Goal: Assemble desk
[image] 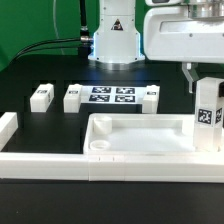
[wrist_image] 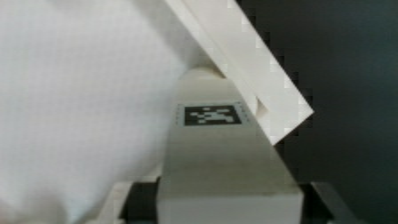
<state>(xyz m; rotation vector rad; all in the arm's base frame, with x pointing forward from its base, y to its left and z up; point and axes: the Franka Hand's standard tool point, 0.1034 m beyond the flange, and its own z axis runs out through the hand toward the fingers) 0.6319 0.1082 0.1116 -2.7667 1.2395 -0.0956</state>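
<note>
The gripper (wrist_image: pixel 222 203) is pinching the held leg (wrist_image: pixel 217 150) between its two fingers (wrist_image: pixel 139 200), with the jaws pressed against opposite flat sides of the leg. The held leg is standing upright at the corner of the desk top (image: pixel 140 135) on the exterior view's right, at the raised rim. Whether it is seated there cannot be told.

The held leg is presenting as rigid, light moulded plastic with smooth faces, so a weak pinch is likely to let it slip. The flat parallel sides near its upper end are offering the best hold. The desk top is appearing stiff but wide and thin-walled, so it is better steadied at the rim than lifted.

The tag (wrist_image: pixel 214 113) on the held leg is showing a black-and-white square code only. No brand or readable writing is appearing.

Three loose legs (image: pixel 40 95) are lying beyond the desk top, flanking the marker board (image: pixel 110 95). The border rails (image: pixel 100 166) are running along the near side of the desk top.
</note>
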